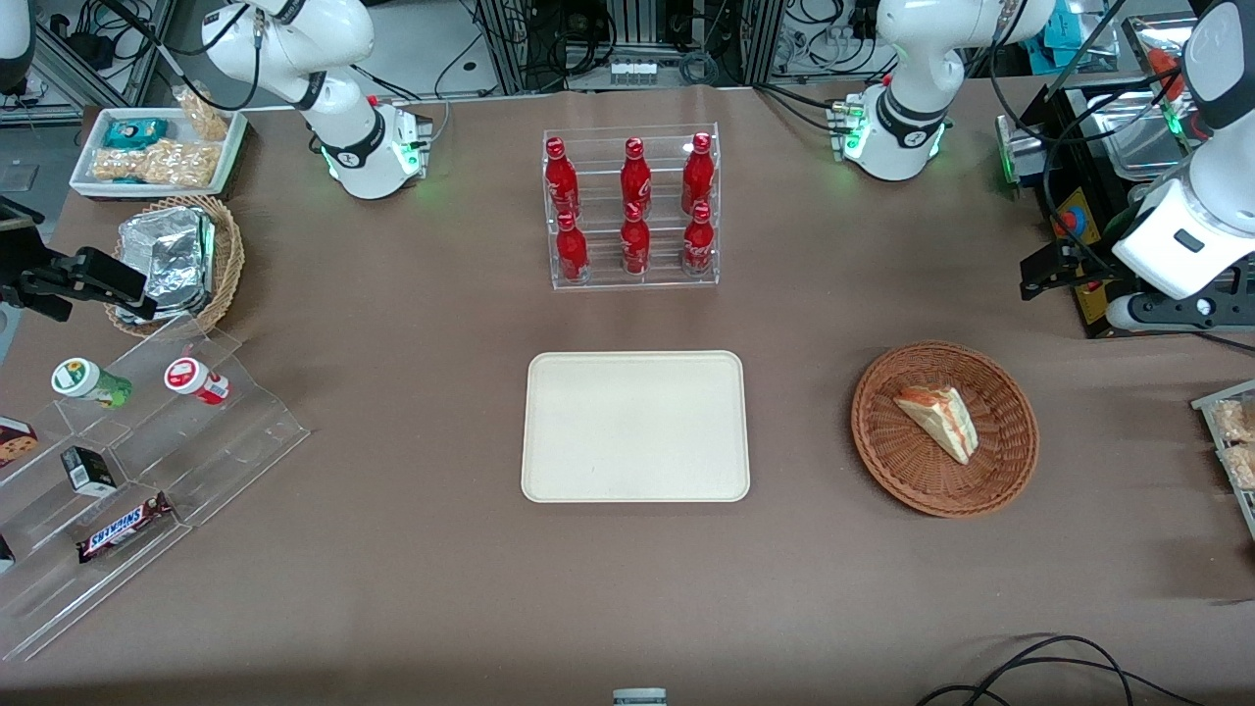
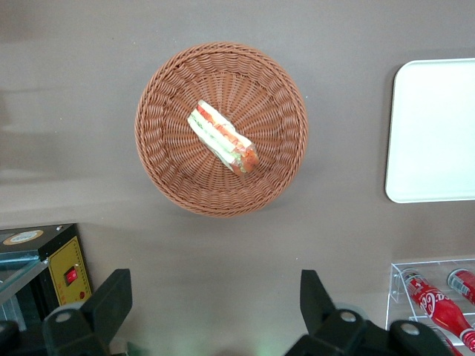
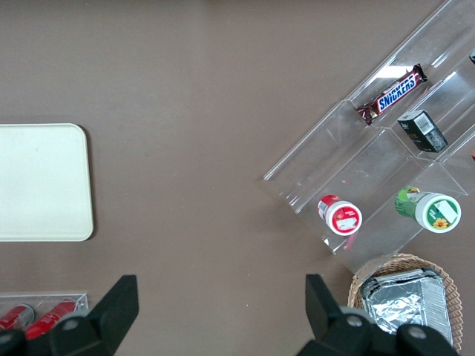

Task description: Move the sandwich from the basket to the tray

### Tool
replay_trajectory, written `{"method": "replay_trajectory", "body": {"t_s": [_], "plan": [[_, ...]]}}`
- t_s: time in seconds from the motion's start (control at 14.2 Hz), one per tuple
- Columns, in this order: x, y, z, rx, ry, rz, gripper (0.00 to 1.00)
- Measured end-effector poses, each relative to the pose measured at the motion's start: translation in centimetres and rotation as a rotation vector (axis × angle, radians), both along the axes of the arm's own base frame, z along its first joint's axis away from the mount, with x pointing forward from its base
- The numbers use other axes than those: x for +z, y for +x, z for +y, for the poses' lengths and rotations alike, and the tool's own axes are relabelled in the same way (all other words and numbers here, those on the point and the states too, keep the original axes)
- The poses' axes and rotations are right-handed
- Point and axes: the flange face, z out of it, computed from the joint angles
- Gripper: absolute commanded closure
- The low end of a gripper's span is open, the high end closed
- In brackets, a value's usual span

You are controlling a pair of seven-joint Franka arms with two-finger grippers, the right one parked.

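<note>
One sandwich (image 2: 222, 138) below open tool (image 2: 215, 304).

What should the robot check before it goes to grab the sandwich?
1. Sandwich lies in the basket, nothing on top of it: ok.
2. Tray is bare, with room for the sandwich: ok.
3. End effector is open and holds nothing: ok.
4. End effector is lined up over the sandwich: not ok; it hangs high above the table, farther from the front camera than the basket.
5. Table between basket and tray has nothing in the way: ok.
6. Bottle rack stands clear of that path, farther from the front camera than the tray: ok.
</note>
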Motion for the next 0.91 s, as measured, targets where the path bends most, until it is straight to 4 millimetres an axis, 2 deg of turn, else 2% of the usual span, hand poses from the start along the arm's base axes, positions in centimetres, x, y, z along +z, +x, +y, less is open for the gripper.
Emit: {"method": "replay_trajectory", "body": {"t_s": [0.35, 0.91], "plan": [[-0.1, 0.9, 0.2, 0.002, -0.002, -0.003, 0.00], [-1.1, 0.6, -0.1, -0.005, 0.000, 0.056, 0.00]]}}
